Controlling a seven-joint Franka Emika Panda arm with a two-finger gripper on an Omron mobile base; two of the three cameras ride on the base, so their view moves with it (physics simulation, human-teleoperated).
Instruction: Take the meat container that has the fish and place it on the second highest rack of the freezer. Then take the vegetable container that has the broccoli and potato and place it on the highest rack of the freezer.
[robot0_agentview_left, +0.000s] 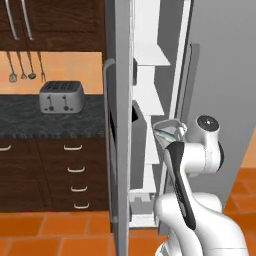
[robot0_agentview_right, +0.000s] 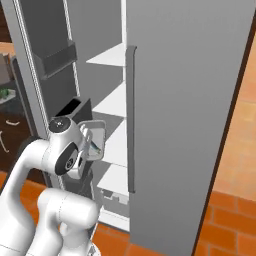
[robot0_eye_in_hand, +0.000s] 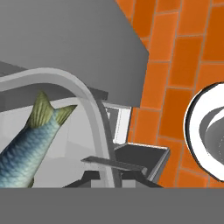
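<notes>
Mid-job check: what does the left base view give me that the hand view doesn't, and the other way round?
Left base view alone: the toaster on the dark counter, utensils hanging above it, the drawers below, and the freezer shelves stacked in the open freezer.

Hand view alone: the fish's tail and scales close up, and the container's curved rim against the grey freezer.

Shared: the meat container with the fish at the arm's end, beside the freezer opening; the left base view shows the gripper closed on the container.
</notes>
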